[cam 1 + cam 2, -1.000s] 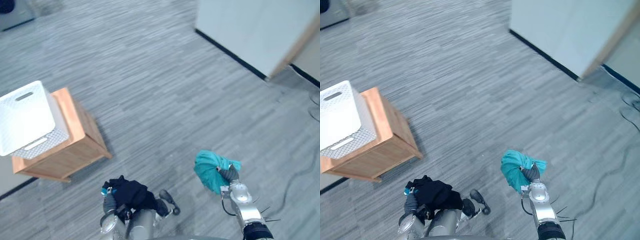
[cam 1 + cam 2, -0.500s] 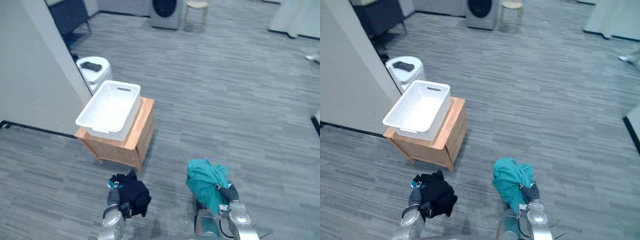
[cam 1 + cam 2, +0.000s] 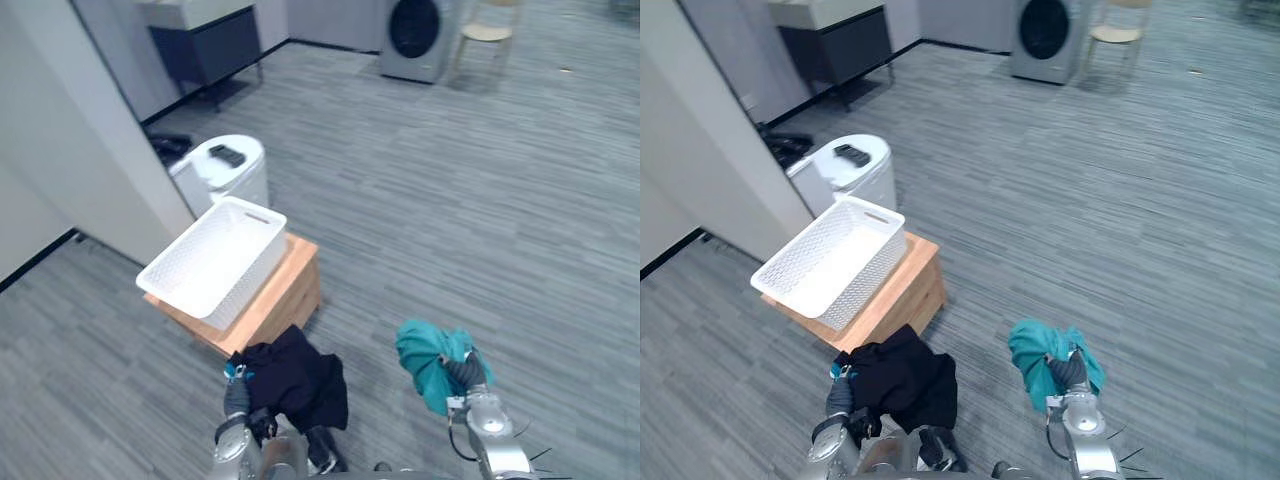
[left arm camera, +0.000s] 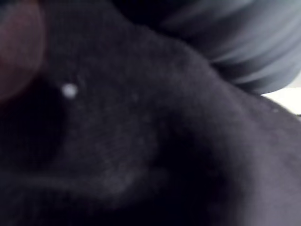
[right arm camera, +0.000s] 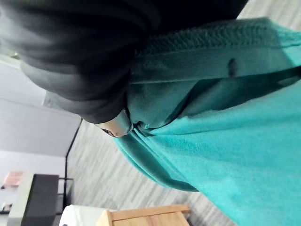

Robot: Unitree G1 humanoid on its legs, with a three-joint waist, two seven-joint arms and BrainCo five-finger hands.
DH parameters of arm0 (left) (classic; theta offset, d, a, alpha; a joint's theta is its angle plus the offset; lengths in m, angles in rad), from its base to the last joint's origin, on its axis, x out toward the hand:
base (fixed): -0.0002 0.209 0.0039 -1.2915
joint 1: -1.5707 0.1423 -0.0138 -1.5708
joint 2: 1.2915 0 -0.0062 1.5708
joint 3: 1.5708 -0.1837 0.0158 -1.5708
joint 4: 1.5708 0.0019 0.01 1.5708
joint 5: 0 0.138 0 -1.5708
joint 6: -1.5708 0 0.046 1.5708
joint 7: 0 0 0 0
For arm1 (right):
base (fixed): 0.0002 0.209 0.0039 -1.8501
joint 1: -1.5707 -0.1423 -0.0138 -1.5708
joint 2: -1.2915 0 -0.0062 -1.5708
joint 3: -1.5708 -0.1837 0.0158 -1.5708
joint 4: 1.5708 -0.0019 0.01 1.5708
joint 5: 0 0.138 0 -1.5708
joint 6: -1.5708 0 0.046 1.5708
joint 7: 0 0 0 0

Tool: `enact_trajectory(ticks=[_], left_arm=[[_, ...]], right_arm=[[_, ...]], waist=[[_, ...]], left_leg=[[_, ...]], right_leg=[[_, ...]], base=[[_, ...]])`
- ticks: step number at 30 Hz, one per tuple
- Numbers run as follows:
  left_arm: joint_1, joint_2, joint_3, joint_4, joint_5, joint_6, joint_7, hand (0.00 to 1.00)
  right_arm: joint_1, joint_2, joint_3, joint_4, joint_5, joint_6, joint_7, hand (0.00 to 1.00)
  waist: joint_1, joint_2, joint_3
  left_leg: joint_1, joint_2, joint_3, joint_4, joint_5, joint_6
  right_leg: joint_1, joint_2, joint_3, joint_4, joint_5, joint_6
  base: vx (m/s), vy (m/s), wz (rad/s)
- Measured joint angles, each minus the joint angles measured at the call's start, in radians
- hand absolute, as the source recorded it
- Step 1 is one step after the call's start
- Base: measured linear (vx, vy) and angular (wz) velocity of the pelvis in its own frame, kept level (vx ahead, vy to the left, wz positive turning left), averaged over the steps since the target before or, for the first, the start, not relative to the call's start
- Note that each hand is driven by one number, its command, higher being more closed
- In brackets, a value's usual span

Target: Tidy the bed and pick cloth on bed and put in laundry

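Right hand [image 3: 463, 371] is clenched round a bunched teal cloth [image 3: 425, 350], held clear of the floor. Left hand [image 3: 237, 398] carries a black cloth [image 3: 300, 380]; its fingers are buried, so its grip cannot be determined. In the last half second the view has swung, bringing the white basket [image 3: 212, 258] on its wooden stand [image 3: 285, 295] just beyond the black cloth. Judgement: deposit is imminent.

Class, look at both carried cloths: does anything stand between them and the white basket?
Nothing visible does. The black cloth at the left hand hangs just before the wooden stand bearing the white basket; only bare floor separates the teal cloth in the right hand from it.
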Motion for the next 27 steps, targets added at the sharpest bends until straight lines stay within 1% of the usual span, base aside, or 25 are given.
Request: enact_trajectory(ticks=[1,2,3,4,5,6,7,8,9,10,11,12,13,14,15,16,17,18,19,20,21,22,24,26,27], left_arm=[[0.002,0.002,0.004,0.000,0.001,0.001,0.000,1.00],[0.002,0.010,0.006,0.004,0.001,0.003,0.000,1.00],[0.005,0.014,0.012,0.005,0.001,0.005,0.001,1.00],[0.014,0.027,0.012,0.005,0.001,0.005,0.003,1.00],[0.020,0.040,0.010,0.005,0.001,0.009,0.003,1.00],[0.021,0.054,0.006,0.008,0.002,0.019,0.004,1.00],[0.021,0.066,0.000,0.006,0.013,0.020,0.005,1.00],[0.020,0.067,-0.001,0.005,0.022,0.018,0.005,1.00],[0.012,0.077,0.003,0.005,0.031,0.016,0.007,1.00],[0.003,0.093,0.002,0.006,0.039,0.013,0.007,1.00],[-0.009,0.108,0.001,0.013,0.040,0.012,0.007,1.00],[-0.022,0.116,-0.001,0.026,0.041,0.010,0.006,1.00],[-0.040,0.127,-0.005,0.055,0.042,0.007,0.005,1.00],[-0.044,0.134,-0.007,0.068,0.043,0.006,0.005,1.00],[-0.043,0.144,-0.010,0.077,0.047,0.006,0.004,1.00],[-0.039,0.168,-0.010,0.079,0.061,0.005,0.004,1.00],[-0.041,0.185,-0.004,0.099,0.062,0.004,0.004,1.00],[-0.039,0.175,-0.001,0.116,0.062,0.007,0.005,1.00],[-0.030,0.158,-0.002,0.115,0.062,0.005,0.002,1.00],[-0.024,0.142,0.001,0.113,0.062,0.004,0.002,1.00],[-0.024,0.136,0.001,0.113,0.062,0.003,0.000,1.00],[-0.024,0.134,0.001,0.112,0.062,0.003,0.000,1.00],[-0.024,0.133,0.001,0.111,0.061,0.003,-0.002,1.00],[-0.024,0.132,0.000,0.110,0.060,0.003,-0.004,1.00],[-0.020,0.131,0.000,0.097,0.058,0.003,-0.005,1.00]], right_arm=[[-0.002,-0.004,-0.008,-0.014,-0.001,0.000,-0.011,1.00],[-0.009,-0.001,-0.009,-0.012,-0.008,0.001,-0.016,1.00],[-0.019,0.003,-0.002,-0.015,-0.026,0.001,-0.016,1.00],[-0.038,0.014,0.003,-0.031,-0.040,0.000,-0.016,1.00],[-0.043,0.023,0.003,-0.046,-0.049,0.000,-0.015,1.00],[-0.046,0.032,0.005,-0.063,-0.064,-0.001,-0.013,1.00],[-0.050,0.035,0.006,-0.084,-0.076,-0.001,-0.013,1.00],[-0.055,0.035,0.007,-0.096,-0.076,-0.003,-0.014,1.00],[-0.060,0.035,0.007,-0.126,-0.076,-0.007,-0.015,1.00],[-0.068,0.035,0.006,-0.151,-0.076,-0.020,-0.015,1.00],[-0.073,0.032,0.002,-0.182,-0.076,-0.034,-0.015,1.00],[-0.070,0.028,-0.004,-0.210,-0.075,-0.042,-0.015,1.00],[-0.070,0.023,-0.019,-0.241,-0.072,-0.048,-0.017,1.00],[-0.069,0.021,-0.025,-0.252,-0.071,-0.052,-0.018,1.00],[-0.066,0.018,-0.027,-0.265,-0.070,-0.054,-0.018,1.00],[-0.062,0.020,-0.026,-0.284,-0.066,-0.059,-0.021,1.00],[-0.065,0.012,-0.022,-0.288,-0.059,-0.072,-0.023,1.00],[-0.065,0.001,-0.023,-0.288,-0.055,-0.072,-0.024,1.00],[-0.069,-0.020,-0.022,-0.304,-0.053,-0.077,-0.033,1.00],[-0.093,-0.036,-0.013,-0.304,-0.046,-0.077,-0.034,1.00],[-0.105,-0.040,-0.004,-0.304,-0.041,-0.077,-0.034,1.00],[-0.115,-0.045,0.006,-0.304,-0.037,-0.077,-0.034,1.00],[-0.157,-0.054,0.055,-0.282,-0.038,-0.079,-0.030,1.00],[-0.199,-0.065,0.088,-0.231,-0.039,-0.080,-0.028,1.00],[-0.244,-0.074,0.112,-0.172,-0.041,-0.079,-0.017,1.00]], waist=[[0.000,0.003,-0.012],[0.002,-0.013,-0.013],[0.006,-0.029,-0.022],[-0.002,-0.048,-0.024],[-0.018,-0.059,-0.024],[-0.031,-0.064,-0.022],[-0.031,-0.061,-0.021],[-0.030,-0.060,-0.022],[-0.031,-0.058,-0.022],[-0.038,-0.057,-0.022],[-0.048,-0.058,-0.023],[-0.052,-0.063,-0.027],[-0.053,-0.071,-0.031],[-0.056,-0.080,-0.037],[-0.058,-0.095,-0.044],[-0.058,-0.137,-0.050],[-0.055,-0.168,-0.057],[-0.049,-0.149,-0.068],[-0.048,-0.128,-0.077],[-0.031,-0.094,-0.082],[-0.021,-0.088,-0.081],[-0.022,-0.084,-0.079],[-0.023,-0.085,-0.076],[-0.023,-0.084,-0.074],[-0.021,-0.076,-0.063]], left_leg=[[0.032,-0.027,-0.003,-0.062,-0.022,0.051],[0.046,-0.058,-0.038,-0.095,-0.021,0.083],[0.074,-0.091,-0.074,-0.146,-0.005,0.070],[0.102,-0.124,-0.126,-0.182,0.013,0.084],[0.118,-0.138,-0.164,-0.186,0.014,0.085],[0.148,-0.152,-0.223,-0.184,0.015,0.085],[0.181,-0.157,-0.292,-0.183,0.015,0.084],[0.191,-0.158,-0.328,-0.183,0.017,0.080],[0.199,-0.157,-0.392,-0.184,0.019,0.072],[0.199,-0.157,-0.455,-0.189,0.024,0.061],[0.194,-0.157,-0.527,-0.196,0.027,0.044],[0.183,-0.160,-0.585,-0.198,0.032,0.026],[0.170,-0.165,-0.658,-0.201,0.039,0.004],[0.165,-0.170,-0.699,-0.202,0.043,-0.010],[0.159,-0.180,-0.734,-0.199,0.041,-0.022],[0.151,-0.206,-0.768,-0.191,0.033,-0.041],[0.150,-0.222,-0.803,-0.177,0.014,-0.066],[0.137,-0.198,-0.805,-0.163,0.003,-0.088],[0.107,-0.154,-0.802,-0.134,-0.005,-0.101],[0.097,-0.123,-0.810,-0.124,-0.001,-0.110],[0.087,-0.109,-0.820,-0.129,0.006,-0.124],[0.087,-0.099,-0.825,-0.135,0.009,-0.129],[0.086,-0.079,-0.855,-0.163,0.027,-0.154],[0.078,-0.078,-0.868,-0.161,0.030,-0.159],[0.071,-0.081,-0.888,-0.155,0.029,-0.161]], right_leg=[[-0.005,-0.005,-0.048,0.084,-0.065,0.021],[-0.019,-0.028,-0.069,0.171,-0.103,0.039],[-0.084,-0.075,-0.084,0.361,-0.130,0.077],[-0.191,-0.144,-0.073,0.658,-0.101,0.127],[-0.240,-0.184,-0.056,0.788,-0.100,0.131],[-0.275,-0.218,-0.025,0.903,-0.105,0.134],[-0.292,-0.255,-0.011,0.932,-0.122,0.118],[-0.298,-0.269,-0.008,0.907,-0.133,0.106],[-0.303,-0.268,0.014,0.816,-0.151,0.084],[-0.308,-0.242,0.090,0.688,-0.160,0.071],[-0.307,-0.196,0.222,0.505,-0.157,0.078],[-0.303,-0.168,0.333,0.367,-0.146,0.095],[-0.299,-0.144,0.467,0.218,-0.115,0.129],[-0.299,-0.141,0.512,0.159,-0.085,0.137],[-0.299,-0.145,0.536,0.120,-0.048,0.140],[-0.300,-0.167,0.539,0.109,0.036,0.128],[-0.299,-0.193,0.532,0.123,0.085,0.163],[-0.293,-0.176,0.502,0.125,0.086,0.136],[-0.278,-0.154,0.460,0.081,0.098,0.124],[-0.261,-0.129,0.438,0.043,0.127,0.106],[-0.253,-0.118,0.422,0.027,0.134,0.096],[-0.247,-0.110,0.409,0.019,0.137,0.093],[-0.240,-0.095,0.367,0.013,0.139,0.090],[-0.235,-0.094,0.356,0.003,0.143,0.084],[-0.228,-0.096,0.343,-0.004,0.147,0.079]], base=[[0.36,0.060,1.30],[0.31,0.067,1.17],[0.32,0.060,1.15],[0.34,0.050,1.25],[0.39,0.022,1.62],[0.42,-0.021,1.90],[0.42,-0.050,1.82],[0.46,-0.151,1.70],[0.34,-0.174,1.54],[0.36,-0.250,1.95],[0.23,-0.249,1.92],[0.24,-0.322,2.10],[0.17,-0.294,1.77],[0.17,-0.344,1.61],[0.13,-0.301,1.35],[0.14,-0.409,1.38],[0.10,-0.329,1.13],[0.12,-0.369,0.96],[0.14,-0.315,0.54],[0.11,-0.282,0.46],[0.07,-0.200,0.23],[0.03,-0.141,0.31],[0.04,-0.155,0.41],[0.00,-0.047,0.28],[-0.04,0.003,0.34]])
